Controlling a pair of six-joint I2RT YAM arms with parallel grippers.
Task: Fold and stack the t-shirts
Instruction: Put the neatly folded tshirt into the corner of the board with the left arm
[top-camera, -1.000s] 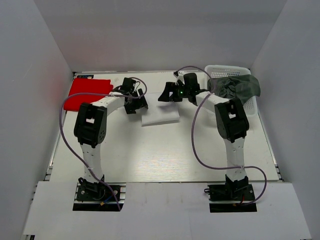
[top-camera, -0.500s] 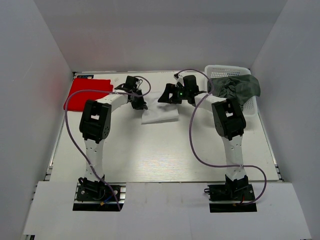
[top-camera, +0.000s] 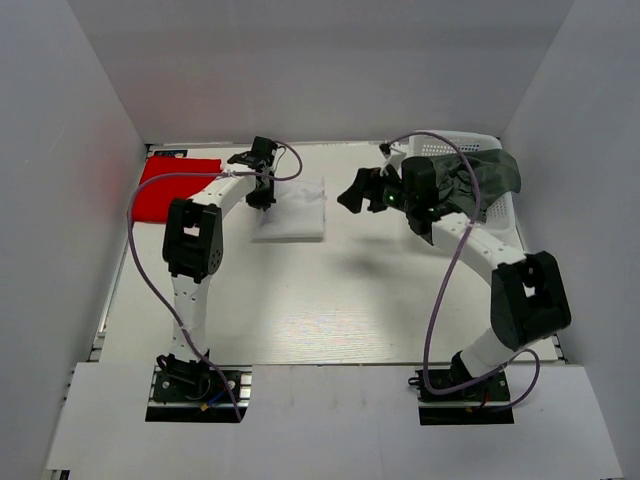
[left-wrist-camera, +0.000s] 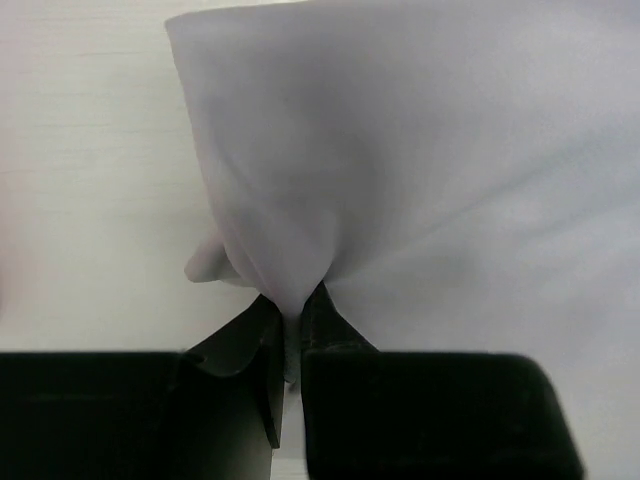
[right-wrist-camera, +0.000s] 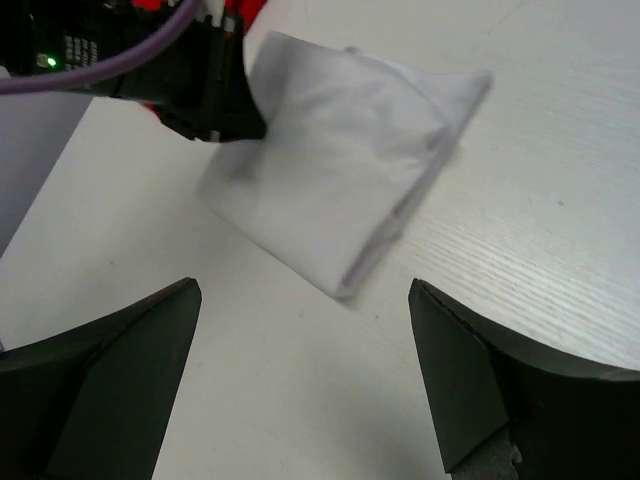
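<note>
Left gripper is clamping the left edge of the folded white t-shirt on the desk, with the red t-shirt lying near on its left, while the right gripper is hovering spread open on the far side.

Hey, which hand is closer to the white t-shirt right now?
Left. The left hand is pinching an edge of the white t-shirt, while the right hand hangs open off to its right, not touching it.
</note>
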